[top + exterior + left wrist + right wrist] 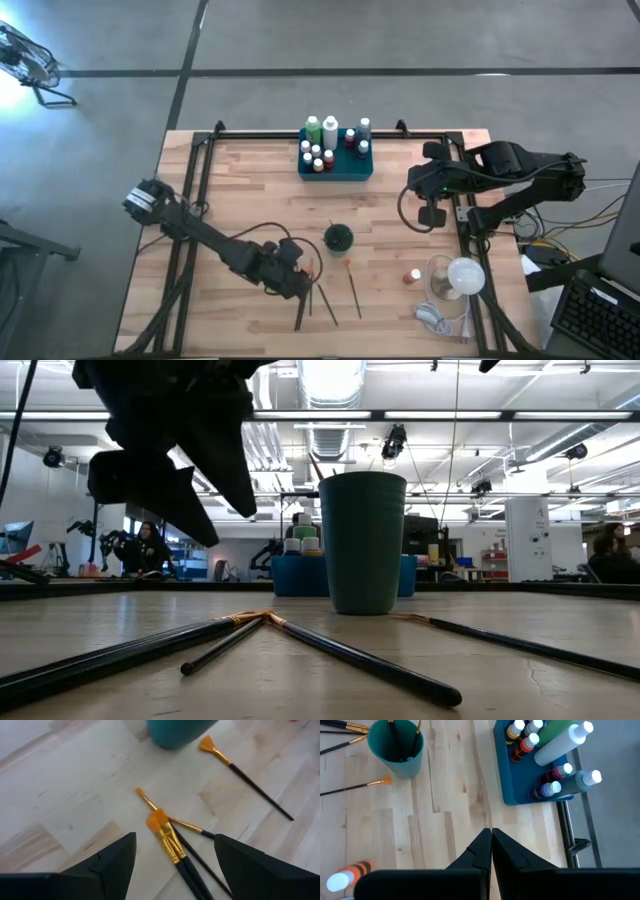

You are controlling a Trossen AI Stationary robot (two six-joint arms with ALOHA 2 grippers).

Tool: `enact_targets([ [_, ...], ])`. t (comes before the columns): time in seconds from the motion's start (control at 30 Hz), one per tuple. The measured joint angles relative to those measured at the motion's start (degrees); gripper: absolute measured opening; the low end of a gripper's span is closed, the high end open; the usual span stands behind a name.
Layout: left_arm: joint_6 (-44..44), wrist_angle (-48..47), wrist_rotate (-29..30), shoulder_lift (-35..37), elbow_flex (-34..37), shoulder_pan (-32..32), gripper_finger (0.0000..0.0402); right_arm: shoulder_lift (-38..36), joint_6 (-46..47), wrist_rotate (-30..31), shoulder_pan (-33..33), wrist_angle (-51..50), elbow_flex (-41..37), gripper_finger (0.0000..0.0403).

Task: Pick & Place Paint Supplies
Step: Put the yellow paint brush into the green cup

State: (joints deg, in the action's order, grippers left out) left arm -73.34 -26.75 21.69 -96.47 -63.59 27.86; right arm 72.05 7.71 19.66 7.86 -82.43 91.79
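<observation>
Fingers of the left gripper [175, 857] stand wide above the table [240, 190], straddling a fan of paintbrushes [172, 845] whose handles run back between them, bristles pointing toward the green cup [338, 238], while the right gripper [491, 847], shut and empty, waits well apart near the bottle tray [335, 168].

A dark green cup [338, 238] stands well apart from the teal tray [336, 168].

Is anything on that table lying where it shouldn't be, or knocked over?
A few things look stray. Several paintbrushes lie crossed in a loose heap on the wood beside the cup, another brush lies apart, and one small bottle lies alone, far from the bottles in the tray.
</observation>
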Motion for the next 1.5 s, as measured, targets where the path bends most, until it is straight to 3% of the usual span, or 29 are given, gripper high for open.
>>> enact_targets([
  [0.33, -5.7, -0.1, -1.4, -2.0, -1.5, -0.3, 0.0273, 0.0, -1.7, 0.0, -0.1, 0.0, 0.0, 0.0008],
  [0.5, -7.8, 0.2, -5.1, -3.4, -1.7, -0.3, 0.0273, 0.1, -0.4, 0.0, 0.0, 0.0, 0.0, 0.0008],
  [0.93, -5.4, -0.2, -7.3, -8.2, -7.0, -0.4, 0.0273, 0.1, -0.5, 0.0, 0.0, 0.0, 0.0, 0.0008],
  [1.23, -6.2, -8.8, -8.3, -11.6, -12.9, -1.0, 0.0273, 0.1, -1.7, 0.0, 0.0, 0.1, 0.0, 0.0008],
  [1.5, -6.1, -15.3, -8.5, -11.5, -14.1, -2.7, 0.0273, 0.1, 0.1, 0.0, 0.0, 0.2, 0.0, 0.0008],
])
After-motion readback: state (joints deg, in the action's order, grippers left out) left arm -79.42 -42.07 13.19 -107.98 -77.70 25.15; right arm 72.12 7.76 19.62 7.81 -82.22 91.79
